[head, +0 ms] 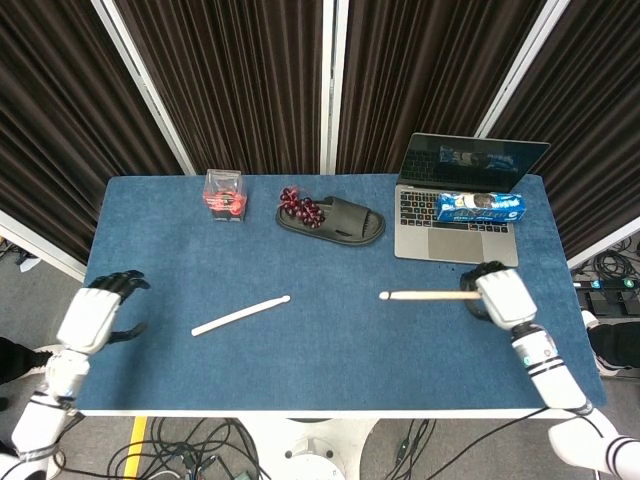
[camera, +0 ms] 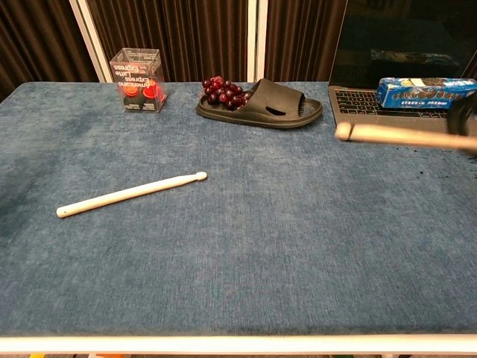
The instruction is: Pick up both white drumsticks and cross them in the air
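— Right hand (head: 503, 297): closed around the butt of one white drumstick (head: 430, 295), stick roughly level, tip pointing toward table centre. Off the blue table (head: 320, 380), judging by the chest view, where the shaft hangs blurred in front of the laptop (head: 460, 215).

— And the second drumstick (head: 240, 315)?

— Flat on the cloth, left of centre, tip angled up toward the black slipper (head: 335, 218). Untouched.

— Left hand (head: 95, 318)?

— Above the table's left edge, well apart from that stick. Fingers curled loosely, nothing in them; closer to open than clenched. Not visible from the chest camera.

— Why the butt-end grip on the right?

— Probably to leave most of the shaft free for the crossing. Same end worth taking on the left, since the butt lies nearest that hand.

— Stage of the task?

— About a third along, by judgement: one stick up, one to fetch, then the cross.

— Hazards?

— Thin round stick on soft cloth, likely to roll under the fingers. Little else near; grapes (head: 297, 205), red-printed clear box (head: 224, 194) and biscuit packet (head: 480, 206) sit far back.
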